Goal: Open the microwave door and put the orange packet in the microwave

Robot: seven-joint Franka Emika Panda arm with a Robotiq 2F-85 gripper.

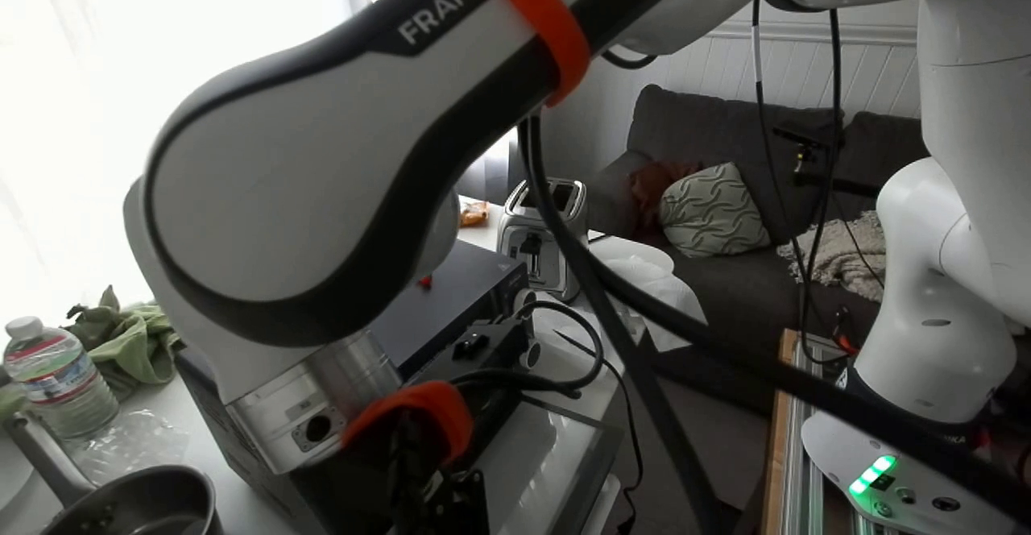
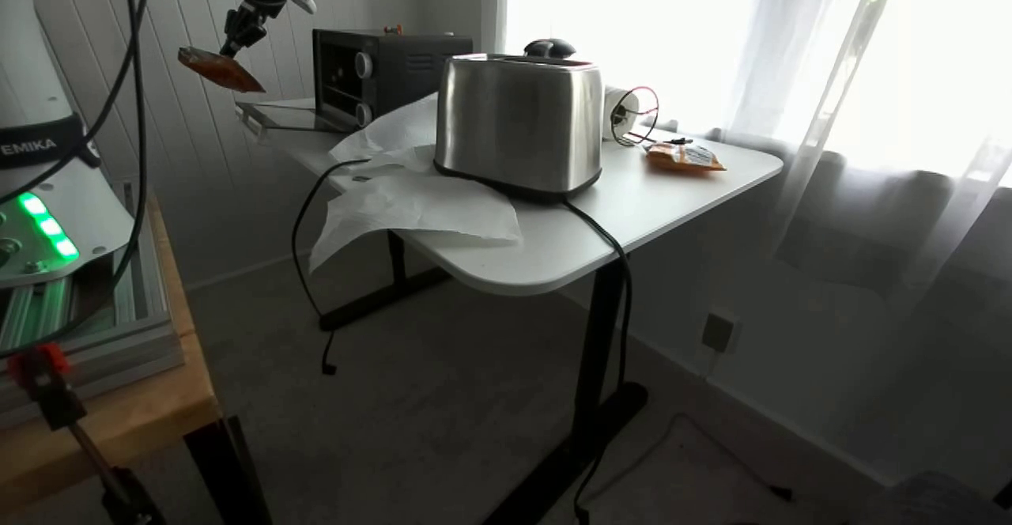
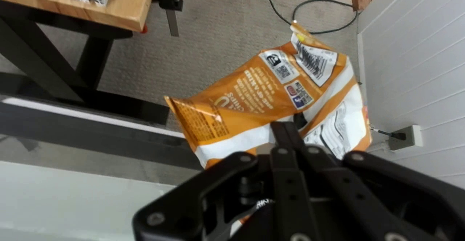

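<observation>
Above the gray carpet (image 3: 218,23) that shows in the wrist view, the gripper (image 3: 286,125) has its fingers clenched on the orange packet (image 3: 239,92), which hangs tilted and creased, a barcode showing on it. In an exterior view I find that packet outside the microwave (image 2: 425,66), apart from it and near the outer edge of the microwave door (image 2: 288,116); whether it is right over the door, I cannot tell. The door is folded down, and I can look into the dark inside. On the microwave's top sits a tiny red thing (image 2: 393,30). Farther along the white table (image 2: 538,256) stands a steel toaster (image 2: 518,126) with rumpled white paper (image 2: 419,209) just beside it, and past the toaster lies a second orange bag (image 2: 686,159). On the side away from the toaster I see a water bottle (image 1: 60,382), a green cloth (image 1: 145,350) and a dark pan (image 1: 161,493). The big pale arm (image 1: 282,196) hides part of the microwave in an exterior view.
</observation>
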